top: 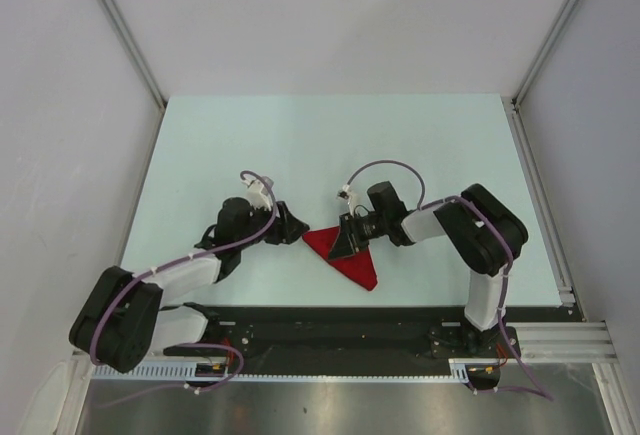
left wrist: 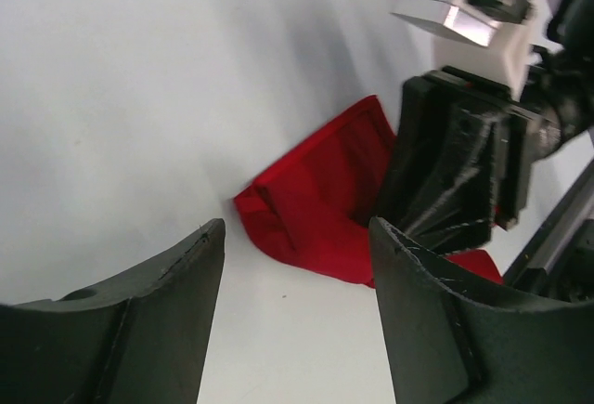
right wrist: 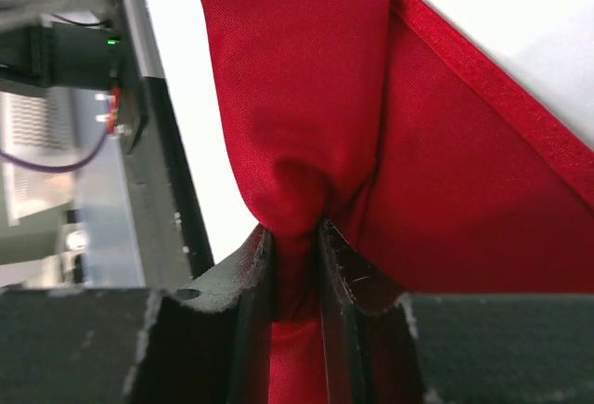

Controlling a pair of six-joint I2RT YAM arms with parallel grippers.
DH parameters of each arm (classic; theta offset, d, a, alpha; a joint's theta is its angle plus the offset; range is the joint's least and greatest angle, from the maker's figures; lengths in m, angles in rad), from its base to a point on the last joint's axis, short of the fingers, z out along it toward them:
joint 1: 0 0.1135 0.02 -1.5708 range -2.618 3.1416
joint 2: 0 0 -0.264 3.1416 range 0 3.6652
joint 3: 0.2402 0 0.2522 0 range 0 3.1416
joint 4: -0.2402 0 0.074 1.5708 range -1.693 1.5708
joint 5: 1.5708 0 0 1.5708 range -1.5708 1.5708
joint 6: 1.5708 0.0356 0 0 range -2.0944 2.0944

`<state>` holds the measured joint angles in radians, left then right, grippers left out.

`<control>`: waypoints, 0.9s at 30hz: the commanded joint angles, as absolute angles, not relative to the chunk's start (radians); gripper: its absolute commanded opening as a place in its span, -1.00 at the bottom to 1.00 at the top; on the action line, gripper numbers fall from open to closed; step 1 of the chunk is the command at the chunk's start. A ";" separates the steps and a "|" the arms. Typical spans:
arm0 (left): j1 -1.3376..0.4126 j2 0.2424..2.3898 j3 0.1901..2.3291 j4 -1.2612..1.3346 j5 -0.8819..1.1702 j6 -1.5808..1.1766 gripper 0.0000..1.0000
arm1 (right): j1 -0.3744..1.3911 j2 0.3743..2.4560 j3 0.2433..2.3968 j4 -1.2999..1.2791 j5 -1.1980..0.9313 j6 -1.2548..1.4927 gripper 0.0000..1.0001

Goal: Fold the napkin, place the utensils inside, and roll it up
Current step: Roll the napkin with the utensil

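Note:
The red napkin (top: 347,258) lies folded into a triangle near the front middle of the table. My right gripper (top: 339,243) is shut on a pinched fold of the napkin (right wrist: 306,144); cloth bunches between its fingers (right wrist: 255,274). My left gripper (top: 295,225) is open and empty, just left of the napkin's left corner (left wrist: 306,204), with bare table between its fingers (left wrist: 422,311). The right gripper also shows in the left wrist view (left wrist: 459,167), on the cloth. The orange spoon is not in view.
The pale table (top: 330,145) is walled at left, back and right. A black rail (top: 340,320) with the arm bases runs along the front edge, close in front of the napkin.

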<state>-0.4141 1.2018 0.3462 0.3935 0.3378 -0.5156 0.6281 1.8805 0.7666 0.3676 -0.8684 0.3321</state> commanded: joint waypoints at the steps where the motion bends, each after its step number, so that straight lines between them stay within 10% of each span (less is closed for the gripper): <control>1: -0.462 1.235 0.345 0.531 0.390 -0.509 0.33 | 0.607 1.976 0.735 0.270 -0.868 0.347 -0.53; 13: -0.514 1.402 0.388 0.627 0.423 -0.538 -0.13 | 0.581 2.023 0.749 0.265 -0.887 0.359 -0.52; 27: -0.522 1.520 0.497 0.503 0.396 -0.517 -0.74 | 0.555 1.818 0.850 -0.058 -0.761 0.212 0.38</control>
